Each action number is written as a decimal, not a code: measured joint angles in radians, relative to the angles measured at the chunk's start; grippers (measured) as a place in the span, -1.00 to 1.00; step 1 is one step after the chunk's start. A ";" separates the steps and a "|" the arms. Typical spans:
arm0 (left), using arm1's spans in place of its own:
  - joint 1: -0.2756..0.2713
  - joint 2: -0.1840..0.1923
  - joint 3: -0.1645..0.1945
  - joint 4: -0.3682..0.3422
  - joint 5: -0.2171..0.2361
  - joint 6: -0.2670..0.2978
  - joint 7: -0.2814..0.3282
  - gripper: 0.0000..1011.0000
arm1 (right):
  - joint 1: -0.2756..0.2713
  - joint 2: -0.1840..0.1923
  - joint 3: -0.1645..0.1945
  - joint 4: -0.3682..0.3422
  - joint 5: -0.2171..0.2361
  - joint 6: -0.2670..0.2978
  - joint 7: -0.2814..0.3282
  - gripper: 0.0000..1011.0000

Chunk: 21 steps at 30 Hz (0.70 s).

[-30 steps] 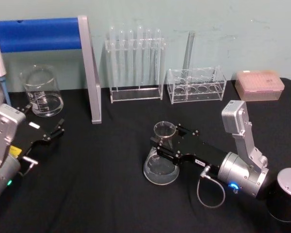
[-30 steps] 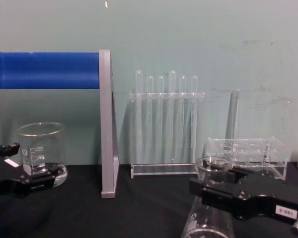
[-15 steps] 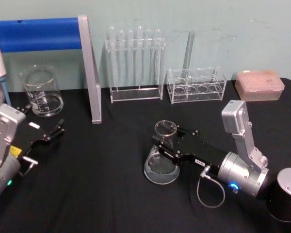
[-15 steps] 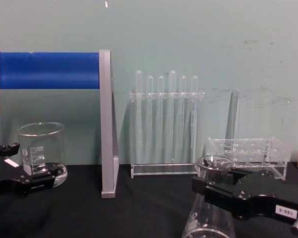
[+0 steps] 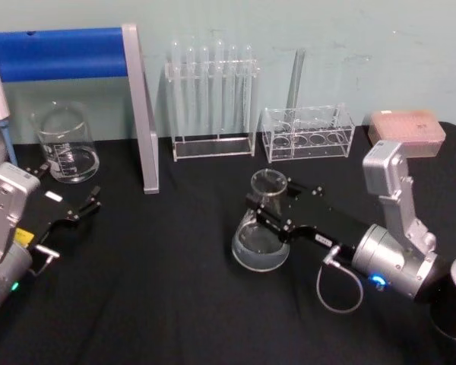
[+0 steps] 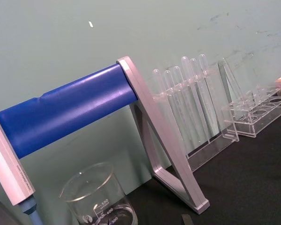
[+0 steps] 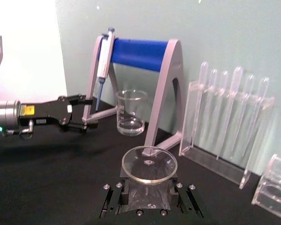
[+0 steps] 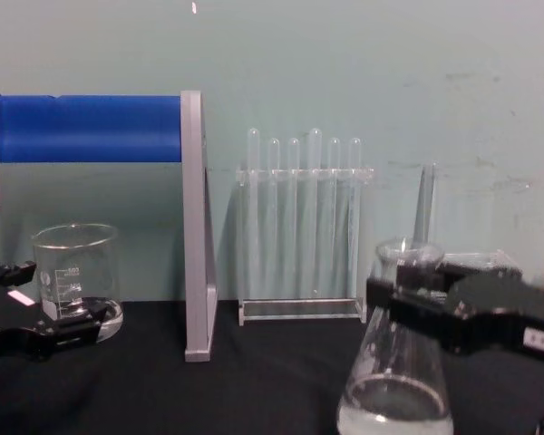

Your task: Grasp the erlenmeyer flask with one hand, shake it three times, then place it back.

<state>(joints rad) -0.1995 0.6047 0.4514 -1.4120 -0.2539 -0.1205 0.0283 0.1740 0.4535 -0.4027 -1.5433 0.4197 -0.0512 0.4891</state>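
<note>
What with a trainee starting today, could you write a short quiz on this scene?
1. True or false: the right gripper is shut on the neck of the clear glass conical erlenmeyer flask.
2. The open left gripper lies nearest which item? A clear glass cylindrical beaker; B pink box; C grey canister.
3. How many test tubes stand in the tall clear rack?
Key: 1 true; 2 A; 3 six.

I see a plain pale green wall (image 5: 349, 30) closing the scene directly behind the table (image 5: 159, 296). The wall carries faint dark scuff marks (image 8: 462, 77) and one small white speck (image 8: 194, 7) high up. The table surface is matte black. In the right wrist view I note a bright whitish panel (image 7: 23, 47) adjoining the green wall. Lighting is even; shadows are soft.
</note>
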 joint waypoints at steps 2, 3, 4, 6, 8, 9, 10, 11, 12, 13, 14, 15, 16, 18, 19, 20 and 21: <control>0.000 0.000 0.000 0.000 0.000 0.000 0.000 0.98 | -0.008 0.004 0.011 -0.024 0.001 0.005 -0.009 -0.10; 0.000 0.000 0.000 0.000 0.000 0.000 0.000 0.98 | -0.010 0.005 0.013 -0.030 0.002 0.006 -0.012 -0.10; 0.000 0.000 0.000 0.000 0.000 0.000 0.000 0.98 | -0.012 0.006 0.016 -0.037 0.003 0.008 -0.015 -0.10; 0.000 0.000 0.000 0.000 0.000 0.000 0.000 0.98 | -0.018 0.008 0.023 -0.053 0.005 0.011 -0.021 -0.10; 0.000 0.000 0.000 0.000 0.000 0.000 0.000 0.98 | -0.023 0.009 0.029 -0.064 0.005 0.013 -0.027 -0.10; 0.000 0.000 0.000 0.000 0.000 0.000 0.000 0.98 | -0.024 0.009 0.030 -0.066 0.005 0.014 -0.029 -0.10; 0.000 0.000 0.000 0.000 0.000 0.000 0.000 0.98 | -0.024 0.009 0.031 -0.067 0.005 0.015 -0.031 -0.10; 0.000 0.000 0.000 0.000 0.000 0.000 0.000 0.98 | -0.026 0.008 0.034 -0.070 0.005 0.019 -0.036 -0.10; 0.000 0.000 0.000 0.000 0.000 0.000 0.000 0.98 | -0.027 0.007 0.036 -0.070 0.005 0.021 -0.038 -0.10; 0.000 0.000 0.000 0.000 0.000 0.000 0.000 0.98 | -0.027 0.007 0.037 -0.070 0.005 0.022 -0.040 -0.10; 0.000 0.000 0.000 0.000 0.000 0.000 0.000 0.98 | -0.028 0.005 0.039 -0.071 0.005 0.024 -0.044 -0.10; 0.000 0.000 0.000 0.000 0.000 0.000 0.000 0.98 | -0.028 0.005 0.039 -0.071 0.005 0.024 -0.044 -0.10; 0.000 0.000 0.000 0.000 0.000 0.000 0.000 0.98 | -0.030 0.003 0.041 -0.071 0.004 0.025 -0.049 -0.10; 0.000 0.000 0.000 0.000 0.000 0.000 0.000 0.98 | -0.032 0.000 0.045 -0.073 0.003 0.025 -0.054 -0.10; 0.000 0.000 0.000 0.000 0.000 0.000 0.000 0.98 | -0.032 0.000 0.045 -0.073 0.003 0.025 -0.054 -0.10; 0.000 0.000 0.000 0.000 0.000 0.000 0.000 0.98 | -0.034 -0.002 0.048 -0.073 0.002 0.025 -0.058 -0.10; 0.000 0.000 0.000 0.000 0.000 0.000 0.000 0.98 | -0.034 -0.002 0.048 -0.073 0.002 0.025 -0.058 -0.10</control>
<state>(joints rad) -0.1996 0.6047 0.4514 -1.4120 -0.2539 -0.1205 0.0283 0.1404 0.4510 -0.3546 -1.6167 0.4216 -0.0261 0.4314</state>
